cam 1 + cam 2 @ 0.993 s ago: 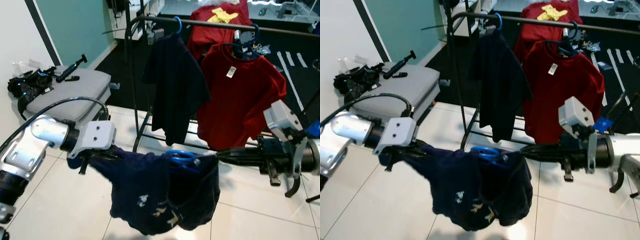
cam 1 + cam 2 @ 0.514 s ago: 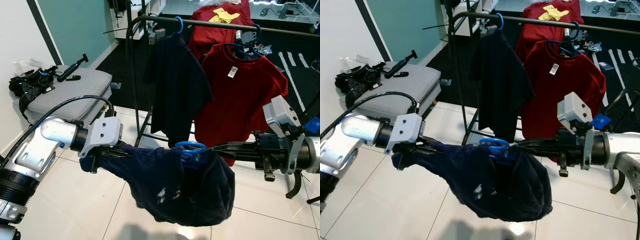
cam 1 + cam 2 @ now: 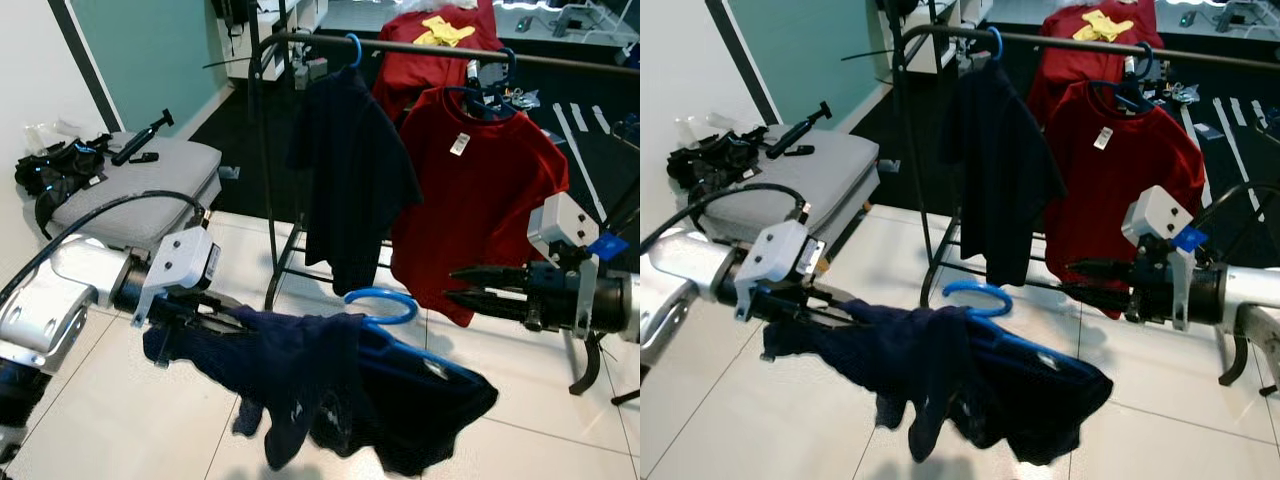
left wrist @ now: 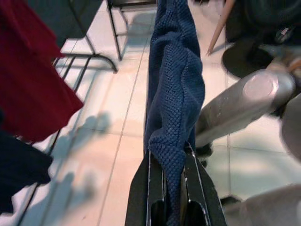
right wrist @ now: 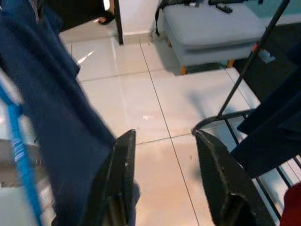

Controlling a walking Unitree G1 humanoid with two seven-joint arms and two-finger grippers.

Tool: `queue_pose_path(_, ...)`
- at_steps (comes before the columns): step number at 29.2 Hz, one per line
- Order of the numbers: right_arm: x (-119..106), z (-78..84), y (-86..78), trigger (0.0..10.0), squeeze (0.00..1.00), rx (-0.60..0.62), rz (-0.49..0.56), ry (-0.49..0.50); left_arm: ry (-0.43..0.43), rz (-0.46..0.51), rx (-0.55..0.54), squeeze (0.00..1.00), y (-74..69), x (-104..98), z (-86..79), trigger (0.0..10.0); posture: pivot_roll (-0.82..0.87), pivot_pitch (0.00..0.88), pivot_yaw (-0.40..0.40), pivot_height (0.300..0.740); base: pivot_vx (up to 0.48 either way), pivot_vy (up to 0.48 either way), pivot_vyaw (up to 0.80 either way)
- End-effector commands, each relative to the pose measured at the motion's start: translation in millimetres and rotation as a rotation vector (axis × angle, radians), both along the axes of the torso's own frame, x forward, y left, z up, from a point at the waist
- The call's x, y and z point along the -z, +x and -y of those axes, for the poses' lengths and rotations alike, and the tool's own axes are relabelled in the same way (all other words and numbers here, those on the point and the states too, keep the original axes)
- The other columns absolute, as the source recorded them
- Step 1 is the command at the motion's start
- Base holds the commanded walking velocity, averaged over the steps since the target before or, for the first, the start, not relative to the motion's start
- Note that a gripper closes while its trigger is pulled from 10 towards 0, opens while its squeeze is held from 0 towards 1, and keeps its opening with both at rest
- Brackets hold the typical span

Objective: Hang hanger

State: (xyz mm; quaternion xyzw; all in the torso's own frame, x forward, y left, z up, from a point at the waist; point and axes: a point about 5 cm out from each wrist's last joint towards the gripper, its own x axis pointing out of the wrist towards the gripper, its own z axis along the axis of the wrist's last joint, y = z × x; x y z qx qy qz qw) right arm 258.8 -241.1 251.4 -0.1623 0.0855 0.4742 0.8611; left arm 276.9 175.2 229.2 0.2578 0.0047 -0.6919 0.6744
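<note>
Head pair: high, facing forward and down over the white tiled floor (image 3: 120, 420) toward the clothes rack (image 3: 268, 150); nearly the same scene in both. Left wrist: very near, along the left pincer (image 4: 173, 197) and the navy garment (image 4: 175, 94). Right wrist: along the right pincer (image 5: 164, 188), over floor toward the grey bench (image 5: 211, 23).

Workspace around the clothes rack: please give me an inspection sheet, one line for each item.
Surface: glossy white tiled floor.
Job's things: dark navy shirt on blue plastic hanger, sagging to one side; black metal clothes rack.
Clutter: grey padded bench with black gear.
Grippers: left pincer shut on the shirt cloth; right pincer open, apart from the hanger.
Cables: black cable looping over left arm.
Surroundings: dark shirt and red shirt hanging on rack.
</note>
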Motion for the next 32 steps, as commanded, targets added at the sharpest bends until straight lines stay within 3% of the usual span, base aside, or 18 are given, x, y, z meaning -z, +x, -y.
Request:
queue_pose_path(1, -8, -1.0, -0.1, 10.0, 1.0, -0.002, 0.046, 0.02, -0.047, -0.029, 0.026, 0.0, -3.8, 3, 7.8, 10.0, -0.01, 0.123, 0.027, 0.74, 0.0, 0.0, 0.0)
queue_pose_path(6, -11, 2.9, 2.4, 10.0, 1.0, 0.017, 0.069, 0.03, -0.063, -0.034, 0.006, 0.0, -2.1, 5, 8.8, 10.0, -0.01, 0.123, 0.027, 0.74, 0.0, 0.0, 0.0)
queue_pose_path(7, -14, 12.7, 1.3, 10.0, 1.0, 0.058, 0.095, 0.034, -0.104, -0.001, -0.054, 0.0, 5.4, 1, 8.9, 10.0, -0.01, 0.12, 0.029, 0.74, 0.0, 0.0, 0.0)
queue_pose_path(11, -16, 20.4, -3.0, 10.0, 1.0, 0.079, 0.1, 0.048, -0.132, 0.022, -0.092, 0.0, 9.2, -4, 8.8, 10.0, -0.01, 0.12, 0.03, 0.74, 0.0, 0.0, 0.0)
queue_pose_path(12, -16, 23.3, -9.2, 10.0, 0.5, 0.058, 0.083, 0.062, -0.136, 0.025, -0.099, 0.0, 9.6, -5, 8.8, 10.0, -0.01, 0.12, 0.03, 0.74, 0.0, 0.0, 0.0)
queue_pose_path(14, -17, 24.7, -13.6, 10.0, 0.5, 0.04, 0.07, 0.07, -0.138, 0.026, -0.102, 0.0, 9.6, -5, 8.8, 10.0, -0.01, 0.12, 0.03, 0.74, 0.0, 0.0, 0.0)
queue_pose_path(15, -19, 24.2, -22.1, 10.0, 0.0, -0.015, 0.028, 0.102, -0.138, 0.024, -0.101, 0.0, 8.9, -6, 9.8, 10.0, -0.01, 0.122, 0.034, 0.74, 0.0, 0.0, 0.0)
queue_pose_path(18, -21, 23.2, -27.5, 10.0, 0.0, -0.054, -0.001, 0.124, -0.137, 0.023, -0.098, 0.0, 8.3, -6, 10.6, 10.0, -0.01, 0.122, 0.034, 0.74, 0.0, 0.0, 0.0)
queue_pose_path(19, -25, 17.9, -39.5, 10.0, 0.0, -0.166, -0.064, 0.149, -0.139, 0.02, -0.087, 0.0, 7.3, -6, 15.2, 10.0, -0.02, 0.122, 0.036, 0.74, 0.0, 0.0, 0.0)
queue_pose_path(22, -32, 11.6, -43.8, 10.0, 0.0, -0.246, -0.082, 0.17, -0.14, 0.022, -0.071, 0.0, 7.0, -6, 21.3, 10.0, -0.02, 0.122, 0.036, 0.74, 0.0, 0.0, 0.0)
queue_pose_path(25, -36, 8.0, -43.0, 10.0, 0.0, -0.274, -0.074, 0.185, -0.14, 0.024, -0.064, 0.0, 7.7, -6, 25.3, 10.0, -0.02, 0.119, 0.034, 0.74, 0.0, 0.0, 0.0)
queue_pose_path(32, -39, -15.1, -22.3, 10.0, 0.0, -0.267, 0.058, 0.249, -0.151, 0.021, -0.013, 0.0, 4.6, -4, 42.5, 10.0, -0.02, 0.115, 0.033, 0.74, 0.0, 0.0, 0.0)
